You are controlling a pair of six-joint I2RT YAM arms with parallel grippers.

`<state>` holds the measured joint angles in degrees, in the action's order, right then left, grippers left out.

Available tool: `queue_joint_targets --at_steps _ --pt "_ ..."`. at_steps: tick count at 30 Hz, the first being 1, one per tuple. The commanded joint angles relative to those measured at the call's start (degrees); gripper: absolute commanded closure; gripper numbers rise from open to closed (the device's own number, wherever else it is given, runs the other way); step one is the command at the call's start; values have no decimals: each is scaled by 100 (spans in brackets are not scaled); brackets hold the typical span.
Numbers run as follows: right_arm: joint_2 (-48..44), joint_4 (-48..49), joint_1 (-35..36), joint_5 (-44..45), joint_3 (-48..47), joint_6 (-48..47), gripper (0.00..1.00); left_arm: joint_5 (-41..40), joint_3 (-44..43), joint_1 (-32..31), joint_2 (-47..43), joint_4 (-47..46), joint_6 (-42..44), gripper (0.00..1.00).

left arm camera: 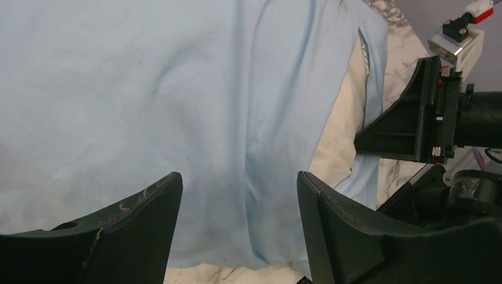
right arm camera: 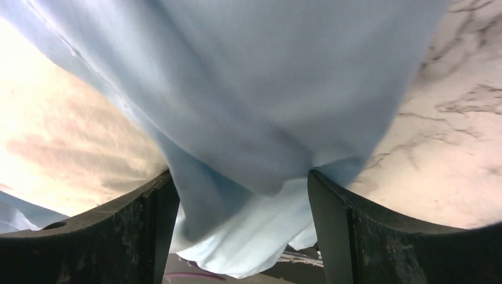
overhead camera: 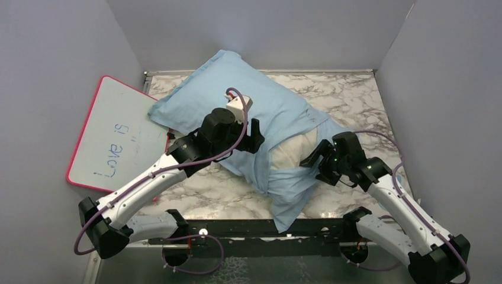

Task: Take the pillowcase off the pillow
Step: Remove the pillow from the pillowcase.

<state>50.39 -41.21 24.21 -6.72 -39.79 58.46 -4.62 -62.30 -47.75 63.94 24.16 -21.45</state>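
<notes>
Now left pincer [left arm camera: 238, 183] spread wide over pillowcase [overhead camera: 266, 103], right pincer [right arm camera: 240, 177] spread astride loose fold, neither gripping; pillow [overhead camera: 291, 151] partly exposed.

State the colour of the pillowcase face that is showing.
The pillowcase is plain light blue, with no pattern visible; the top external view shows it best.

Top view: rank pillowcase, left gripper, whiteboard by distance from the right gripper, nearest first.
1. pillowcase: its cloth hangs between the fingers of the right gripper.
2. left gripper: to the left, across the exposed pillow.
3. whiteboard: far left side.
</notes>
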Motion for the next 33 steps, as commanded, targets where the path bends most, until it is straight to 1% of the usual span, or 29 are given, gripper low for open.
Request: queue_joint_targets --at_steps 1,2,4,6,8,10,14,17,18,20,21,24,27,29,31,33 --pt "-417 -770 14 1175 -467 628 14 37 -730 -3 396 161 439 24" --pt "-522 -658 14 1297 -536 471 10 100 -877 0 580 159 497 22" --pt "-853 -169 14 1168 -540 -215 1 216 -1207 -4 858 160 620 17" --pt "-1113 265 14 971 -423 -754 0 326 -1492 -1 1134 166 753 13" --pt "-1163 464 15 905 -444 -1129 0 449 -1726 -1 1383 206 829 12" --pt "-990 248 18 1168 -634 -1127 0 652 -1895 -6 1571 240 862 11" --pt "-489 -14 10 1905 -1130 -1482 0 921 -2204 -3 1901 462 979 11" --pt "-54 -56 -7 2133 -1458 -1713 5 953 -2400 -17 2112 645 1101 12" --pt "99 -69 -24 2142 -1569 -1763 8 940 -2442 -35 2164 665 1153 11" --pt "364 9 -135 2054 -1707 -1880 17 926 -2541 -47 2285 703 1277 12" --pt "476 71 -230 1957 -1743 -1928 19 939 -2609 -54 2360 709 1357 12" --pt "732 328 -784 1271 -1766 -2073 21 938 -2923 -52 2649 782 1643 12" --pt "977 537 -1407 298 -1743 -2284 30 1036 -3268 -64 2974 927 1839 13" --pt "1148 572 -1556 -71 -1799 -2442 33 1152 -3403 -108 3133 932 1885 13" --pt "1251 593 -1568 -287 -1826 -2521 39 1162 -3527 -180 3300 937 1913 16" --pt "1311 619 -1570 -455 -1826 -2542 43 1117 -3663 -259 3471 977 1946 18"
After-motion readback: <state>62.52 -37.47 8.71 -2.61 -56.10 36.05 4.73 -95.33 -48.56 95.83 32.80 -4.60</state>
